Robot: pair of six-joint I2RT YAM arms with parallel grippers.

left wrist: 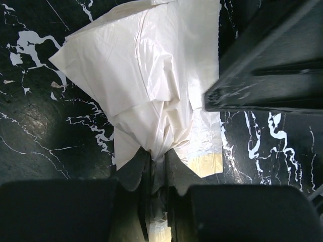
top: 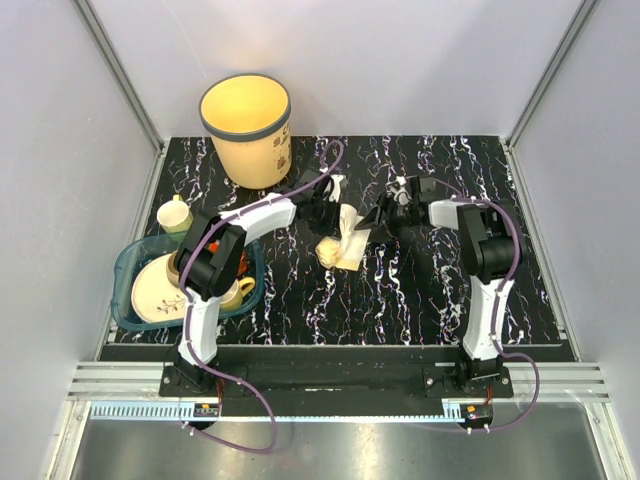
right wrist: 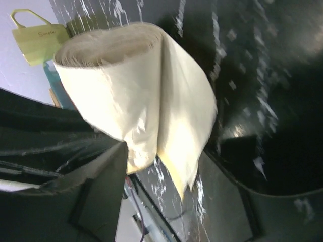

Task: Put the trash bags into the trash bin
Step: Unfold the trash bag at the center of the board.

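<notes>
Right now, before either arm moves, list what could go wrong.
The left gripper pinches only a thin fold of the trash bags; it could slip or tear when pulled.
The roll sits between the right gripper's fingers, hold unclear; it might drop.
The trash bin stands away at the back; trailing film may miss it.

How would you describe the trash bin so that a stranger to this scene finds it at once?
On the black marbled table, look at the far edge, left of the middle. There stands the trash bin, a round cream-yellow bucket with a dark rim band. It is much bigger than the pale dishes in the teal tray.
</notes>
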